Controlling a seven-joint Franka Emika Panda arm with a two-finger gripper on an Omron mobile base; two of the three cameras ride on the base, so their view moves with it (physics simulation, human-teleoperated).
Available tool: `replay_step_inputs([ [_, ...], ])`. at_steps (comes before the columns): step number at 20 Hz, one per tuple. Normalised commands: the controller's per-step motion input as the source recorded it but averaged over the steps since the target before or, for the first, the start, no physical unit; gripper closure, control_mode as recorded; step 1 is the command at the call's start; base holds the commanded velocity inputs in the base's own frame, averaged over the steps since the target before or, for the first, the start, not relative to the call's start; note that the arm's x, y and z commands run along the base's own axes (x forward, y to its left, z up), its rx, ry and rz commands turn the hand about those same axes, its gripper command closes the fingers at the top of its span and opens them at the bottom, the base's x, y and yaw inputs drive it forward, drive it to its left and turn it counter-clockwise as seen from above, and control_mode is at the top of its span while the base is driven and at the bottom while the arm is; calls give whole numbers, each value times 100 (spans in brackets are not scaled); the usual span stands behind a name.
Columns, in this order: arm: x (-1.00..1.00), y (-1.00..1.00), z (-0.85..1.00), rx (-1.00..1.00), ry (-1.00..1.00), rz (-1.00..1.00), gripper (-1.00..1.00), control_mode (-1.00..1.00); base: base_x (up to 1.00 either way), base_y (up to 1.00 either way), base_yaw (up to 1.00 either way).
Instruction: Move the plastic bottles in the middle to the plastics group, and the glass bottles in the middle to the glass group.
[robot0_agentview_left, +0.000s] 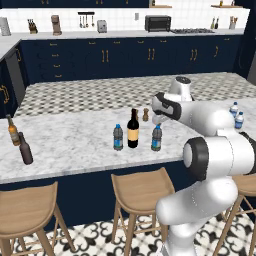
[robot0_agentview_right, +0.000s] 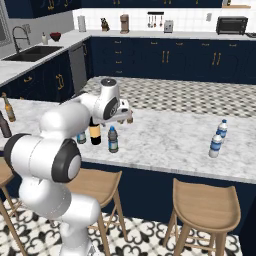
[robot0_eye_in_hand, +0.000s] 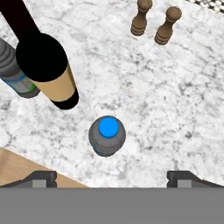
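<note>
We hold our gripper spread wide, 2 fingertips far apart, gripping nothing, above the grey-tinted water bottle standing upright on the marble counter beside the wine bottle.

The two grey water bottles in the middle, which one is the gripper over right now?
The grey bottle on the wine bottle's right in the left base view; the open gripper hangs above its blue cap. The other grey bottle stands beyond the wine bottle.
</note>
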Motion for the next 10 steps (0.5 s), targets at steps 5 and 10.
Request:
replay_step_inputs([
  [5,8,0,-28,0,0,0,-100,-100,0,0,0],
  [10,22,6,-2,0,0,4,-100,-100,0,0,0],
])
